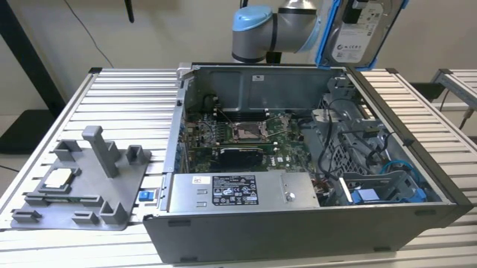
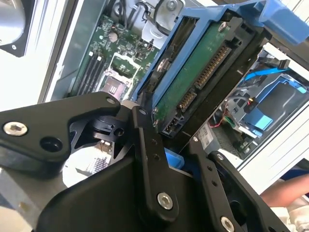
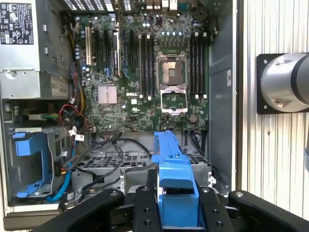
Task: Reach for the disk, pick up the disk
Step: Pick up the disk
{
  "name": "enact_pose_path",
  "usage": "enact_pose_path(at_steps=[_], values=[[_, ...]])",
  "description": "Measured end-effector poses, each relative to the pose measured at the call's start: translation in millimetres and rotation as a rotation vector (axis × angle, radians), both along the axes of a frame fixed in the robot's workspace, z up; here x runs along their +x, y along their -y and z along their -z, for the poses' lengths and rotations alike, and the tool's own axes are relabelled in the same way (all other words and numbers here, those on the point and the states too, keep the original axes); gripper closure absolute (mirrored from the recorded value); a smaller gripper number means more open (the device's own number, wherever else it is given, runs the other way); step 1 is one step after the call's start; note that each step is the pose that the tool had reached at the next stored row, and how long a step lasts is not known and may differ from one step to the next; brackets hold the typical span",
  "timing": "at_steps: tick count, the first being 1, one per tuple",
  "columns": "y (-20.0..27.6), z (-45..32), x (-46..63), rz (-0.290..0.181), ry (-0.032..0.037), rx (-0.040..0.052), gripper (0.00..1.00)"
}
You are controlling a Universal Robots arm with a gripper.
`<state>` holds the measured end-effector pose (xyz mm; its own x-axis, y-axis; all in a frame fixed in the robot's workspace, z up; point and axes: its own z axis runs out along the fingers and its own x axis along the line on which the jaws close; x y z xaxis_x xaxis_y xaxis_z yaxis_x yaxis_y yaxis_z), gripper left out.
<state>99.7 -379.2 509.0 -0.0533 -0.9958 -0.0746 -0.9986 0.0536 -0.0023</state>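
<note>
Now, disk [image 1: 360,34]: lifted high over open computer case [image 1: 298,234], far right in exterior view.
Gripper [image 3: 176,212]: black fingers [image 3: 145,212] clamped on blue plastic bracket.
Surface: silver metal, white label.

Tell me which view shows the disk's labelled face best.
The exterior view: the disk hangs high above the open computer case, white label facing the camera. The second wrist view shows its green underside with connectors; the first wrist view shows its blue bracket edge-on in the gripper.

Lab; slatted aluminium bench [image 1: 111,89]; opened computer case [image 1: 298,229]
</note>
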Motion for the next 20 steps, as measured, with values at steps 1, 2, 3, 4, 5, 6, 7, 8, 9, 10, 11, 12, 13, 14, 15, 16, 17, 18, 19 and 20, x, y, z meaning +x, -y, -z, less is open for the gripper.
enact_pose_path(at_steps=[1, 2, 3, 4, 5, 6, 7, 8, 9, 10, 11, 12, 13, 14, 15, 16, 17, 18, 19, 20], values=[[0.0, 0.0, 0.0, 0.000, 0.0000, -0.0001, 1.00], [0.3, 0.0, 0.0, 0.000, 0.0000, 0.0000, 1.00], [0.9, -0.1, 0.0, 0.000, 0.0000, -0.0001, 1.00], [1.7, -0.1, 0.0, 0.000, 0.0000, -0.0002, 1.00], [2.9, 0.0, 0.0, 0.000, 0.0000, 0.0000, 1.00], [4.5, 0.0, 0.0, 0.000, -0.0001, 0.0000, 1.00], [6.3, -0.1, 0.0, 0.000, -0.0002, -0.0001, 1.00], [8.3, 0.0, 0.0, 0.000, -0.0003, -0.0001, 1.00], [10.7, 0.0, 0.0, 0.000, -0.0004, -0.0001, 1.00], [12.9, 0.0, 0.0, 0.000, -0.0005, -0.0001, 1.00], [14.9, 0.0, 0.0, 0.000, -0.0005, -0.0001, 1.00], [17.1, 0.1, 0.0, 0.000, -0.0005, 0.0000, 1.00], [19.4, 0.0, 0.0, 0.000, -0.0006, -0.0002, 1.00], [21.8, 0.1, 0.0, 0.000, -0.0005, 0.0000, 1.00], [24.2, 0.1, 0.0, 0.000, -0.0005, 0.0000, 1.00], [26.5, 0.2, 0.0, 0.000, -0.0005, 0.0000, 1.00], [28.7, 0.2, 0.0, 0.000, -0.0005, -0.0001, 1.00], [30.9, 0.2, 0.0, 0.000, -0.0005, 0.0000, 1.00], [33.0, 0.2, 0.0, 0.000, -0.0005, 0.0000, 1.00], [35.2, 0.2, 0.0, 0.000, -0.0006, 0.0000, 1.00]])
